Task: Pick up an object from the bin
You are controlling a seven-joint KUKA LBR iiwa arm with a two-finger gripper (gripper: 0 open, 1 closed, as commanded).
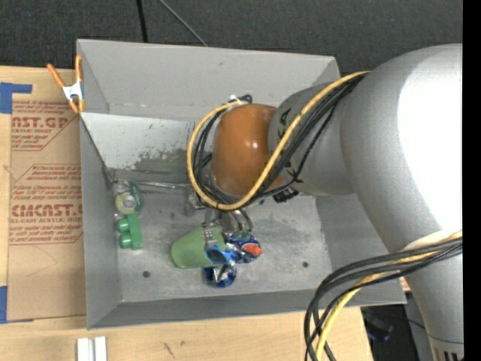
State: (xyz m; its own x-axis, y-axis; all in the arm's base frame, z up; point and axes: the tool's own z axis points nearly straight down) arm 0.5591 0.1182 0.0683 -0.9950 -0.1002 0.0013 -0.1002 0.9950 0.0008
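The end effector (225,230) is seen lowered into the grey metal bin (150,74), near the middle of its floor and towards the front wall. It is hung below the arm's orange cover (240,149), around which yellow and black cables (197,156) are looped. How far it is open cannot be told, and nothing can be said to be held in it.

Directly beneath it two things are found touching each other: a pale green rounded thing (186,250) lying on its side, and just to its right a crumpled blue-and-white thing (229,262) with an orange spot. If anything is printed on the blue-and-white thing, it cannot be read.

Well apart, by the left wall, a small green block (129,232) is seen, with a small clear, silvery piece (126,199) just behind it. A thin metal rod (154,186) is laid along the floor from that piece towards the end effector.
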